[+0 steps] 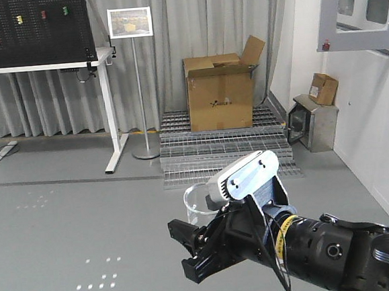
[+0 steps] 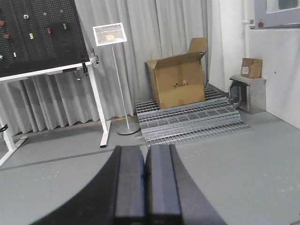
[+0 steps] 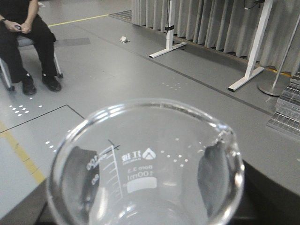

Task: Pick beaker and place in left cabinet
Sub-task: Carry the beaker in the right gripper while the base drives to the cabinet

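Right now my right gripper [image 3: 145, 187] is clamped on the beaker [image 3: 145, 159]; its dark fingers [image 3: 212, 171] show through the glass on either side, pressed against the wall; the beaker stands upright in my grasp, mouth up, with white scale markings on its side; I hold it in the air above the grey floor [image 1: 85, 215]. My left gripper [image 2: 145, 152] has its jaws pressed flat together. Ahead, well apart from me, an open cardboard box [image 1: 219, 93] sits on metal grating [image 1: 225, 153]; near it stand a sign stand [image 1: 139, 89] and a white-legged table [image 1: 106, 92].
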Available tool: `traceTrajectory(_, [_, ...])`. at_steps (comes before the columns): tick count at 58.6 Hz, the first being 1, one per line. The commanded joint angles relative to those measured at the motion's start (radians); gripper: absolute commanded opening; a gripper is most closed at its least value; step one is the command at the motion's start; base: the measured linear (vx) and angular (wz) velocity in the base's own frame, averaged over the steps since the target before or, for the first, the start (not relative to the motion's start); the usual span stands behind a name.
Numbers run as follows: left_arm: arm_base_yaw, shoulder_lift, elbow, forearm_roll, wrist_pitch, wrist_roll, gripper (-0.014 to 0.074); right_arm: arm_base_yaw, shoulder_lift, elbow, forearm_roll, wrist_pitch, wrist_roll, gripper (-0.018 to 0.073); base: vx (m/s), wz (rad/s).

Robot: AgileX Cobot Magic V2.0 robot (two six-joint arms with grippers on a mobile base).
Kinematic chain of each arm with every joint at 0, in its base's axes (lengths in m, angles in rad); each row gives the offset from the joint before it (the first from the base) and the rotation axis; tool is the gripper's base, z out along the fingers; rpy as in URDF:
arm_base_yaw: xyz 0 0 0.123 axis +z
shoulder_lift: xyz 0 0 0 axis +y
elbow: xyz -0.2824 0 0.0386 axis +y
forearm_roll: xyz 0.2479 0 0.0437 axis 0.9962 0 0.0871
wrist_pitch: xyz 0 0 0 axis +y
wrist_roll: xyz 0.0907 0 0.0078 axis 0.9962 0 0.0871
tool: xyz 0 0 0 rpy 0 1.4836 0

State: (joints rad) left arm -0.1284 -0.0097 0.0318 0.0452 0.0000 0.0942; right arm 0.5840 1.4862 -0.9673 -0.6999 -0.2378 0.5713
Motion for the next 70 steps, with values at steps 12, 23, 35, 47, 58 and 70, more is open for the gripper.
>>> traceTrajectory(12, [-0.001, -0.019, 0.016, -0.003, -0.075, -0.003, 0.0001, 0.000, -0.030, -0.031, 0.010, -0.069, -0.001, -0.0001, 0.76, -0.03])
traceTrajectory(23, [-0.001, -0.019, 0.016, -0.003, -0.075, -0.003, 0.0001, 0.000, -0.025, -0.031, 0.010, -0.069, -0.001, -0.0001, 0.75, -0.04])
traceTrajectory(35, [-0.001, -0.019, 0.016, -0.003, -0.075, -0.003, 0.0001, 0.000, -0.024, -0.031, 0.010, -0.068, -0.001, -0.0001, 0.74, -0.04])
traceTrajectory(47, [-0.001, -0.019, 0.016, -0.003, -0.075, -0.003, 0.0001, 0.000, -0.024, -0.031, 0.010, -0.068, -0.001, -0.0001, 0.71, -0.05])
traceTrajectory(58, [-0.001, -0.019, 0.016, -0.003, -0.075, -0.003, 0.0001, 0.000, -0.024, -0.031, 0.010, -0.068, -0.001, -0.0001, 0.66, -0.05])
traceTrajectory(70, [-0.001, -0.019, 0.016, -0.003, -0.075, -0.003, 0.0001, 0.000, -0.024, -0.031, 0.010, -0.068, -0.001, -0.0001, 0.61, 0.01])
